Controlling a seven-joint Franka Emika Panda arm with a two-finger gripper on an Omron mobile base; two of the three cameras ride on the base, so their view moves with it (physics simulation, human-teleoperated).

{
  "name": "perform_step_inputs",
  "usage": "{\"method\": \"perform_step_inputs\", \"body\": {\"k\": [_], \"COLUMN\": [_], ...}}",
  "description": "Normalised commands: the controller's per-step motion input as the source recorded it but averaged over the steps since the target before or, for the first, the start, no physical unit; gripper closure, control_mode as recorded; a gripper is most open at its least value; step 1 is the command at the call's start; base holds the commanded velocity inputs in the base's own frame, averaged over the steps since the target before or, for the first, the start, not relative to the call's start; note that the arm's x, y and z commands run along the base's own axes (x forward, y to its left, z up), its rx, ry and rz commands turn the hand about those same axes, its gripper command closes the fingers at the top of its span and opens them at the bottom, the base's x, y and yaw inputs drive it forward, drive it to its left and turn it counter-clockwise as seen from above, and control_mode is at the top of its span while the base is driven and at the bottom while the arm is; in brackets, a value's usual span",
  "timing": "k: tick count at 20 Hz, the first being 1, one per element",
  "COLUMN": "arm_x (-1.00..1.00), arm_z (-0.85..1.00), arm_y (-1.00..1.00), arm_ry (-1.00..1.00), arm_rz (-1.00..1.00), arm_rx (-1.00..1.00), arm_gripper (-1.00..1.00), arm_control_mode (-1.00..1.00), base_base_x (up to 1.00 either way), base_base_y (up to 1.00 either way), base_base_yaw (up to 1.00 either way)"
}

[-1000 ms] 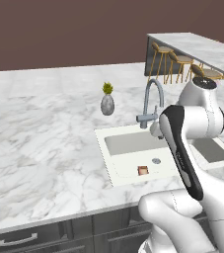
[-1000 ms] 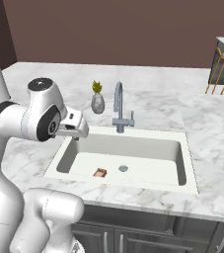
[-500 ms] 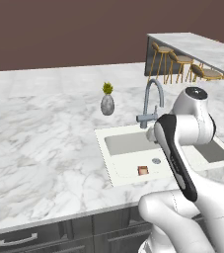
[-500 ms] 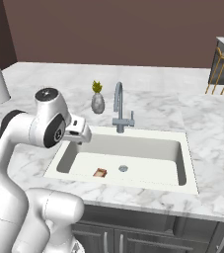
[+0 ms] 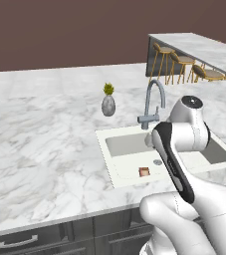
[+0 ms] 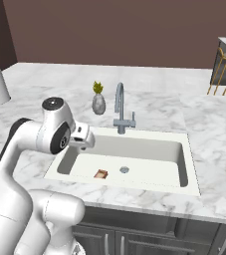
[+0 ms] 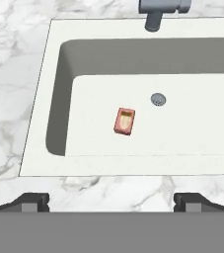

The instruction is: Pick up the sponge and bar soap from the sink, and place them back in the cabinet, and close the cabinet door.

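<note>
Well, the gripper (image 7: 111, 200) hangs wide open and empty, high over the sink (image 7: 39, 99). That flat bar soap (image 7: 125, 121) lies low on the basin floor near the drain (image 7: 158, 99), so I reckon the fingertips could scrape the bottom or slide off it.

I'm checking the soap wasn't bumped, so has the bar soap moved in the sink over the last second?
No. The bar soap lies just left of the drain on the sink floor, as before; only the arm has swung.

1 bar soap (image 7: 125, 121), 1 sink (image 7: 44, 99), 1 faucet (image 6: 120, 109), 1 vase (image 6: 98, 103), 3 stools (image 5: 183, 62).
</note>
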Motion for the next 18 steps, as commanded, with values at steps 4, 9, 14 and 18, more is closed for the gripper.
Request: {"method": "perform_step_inputs", "body": {"k": [4,9,14,18], "arm_x": [0.23,0.25,0.24,0.22], "arm_z": [-0.31,-0.30,-0.30,-0.31], "arm_y": [-0.01,0.00,-0.01,-0.01], "arm_ry": [0.00,-0.01,0.00,0.00], "arm_rz": [0.00,0.00,0.00,0.00], "arm_rx": [0.00,0.00,0.00,0.00], "arm_gripper": [-1.00,-1.00,-1.00,-1.00], "arm_control_mode": [-1.00,-1.00,-1.00,-1.00], "base_base_x": [0.00,0.00,0.00,0.00], "base_base_y": [0.00,0.00,0.00,0.00], "base_base_yaw": [0.00,0.00,0.00,0.00]}}
